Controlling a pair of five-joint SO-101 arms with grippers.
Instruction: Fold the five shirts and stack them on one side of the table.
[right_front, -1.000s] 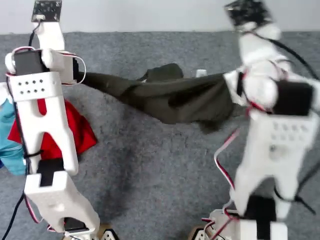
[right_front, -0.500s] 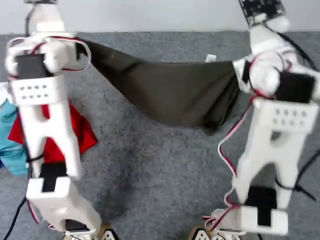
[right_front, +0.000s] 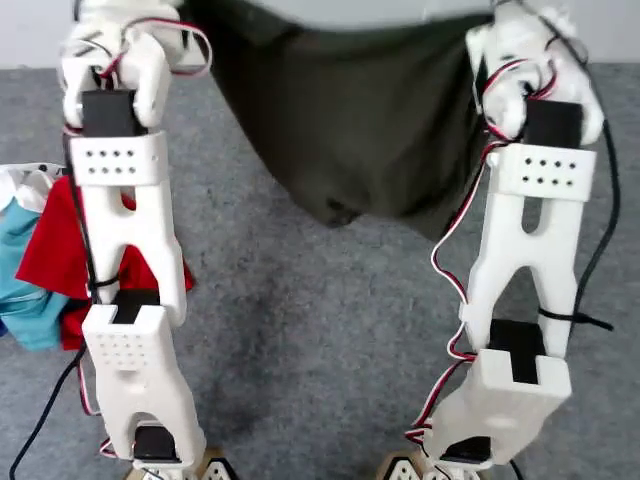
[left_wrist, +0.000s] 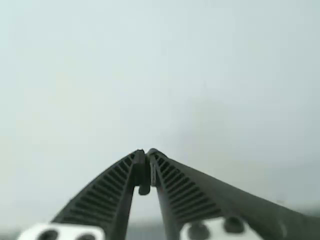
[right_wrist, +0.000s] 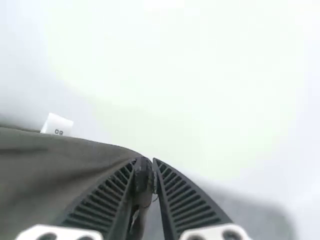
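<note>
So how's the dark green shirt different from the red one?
The dark green shirt hangs spread in the air, pinched by the left gripper and the right gripper; the red shirt lies crumpled on the table. The dark green shirt is on its own; the red shirt is bunched against a teal shirt. Neither is folded.

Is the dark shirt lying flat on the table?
No, the dark shirt hangs stretched in the air, its lower edge sagging above the table.
</note>
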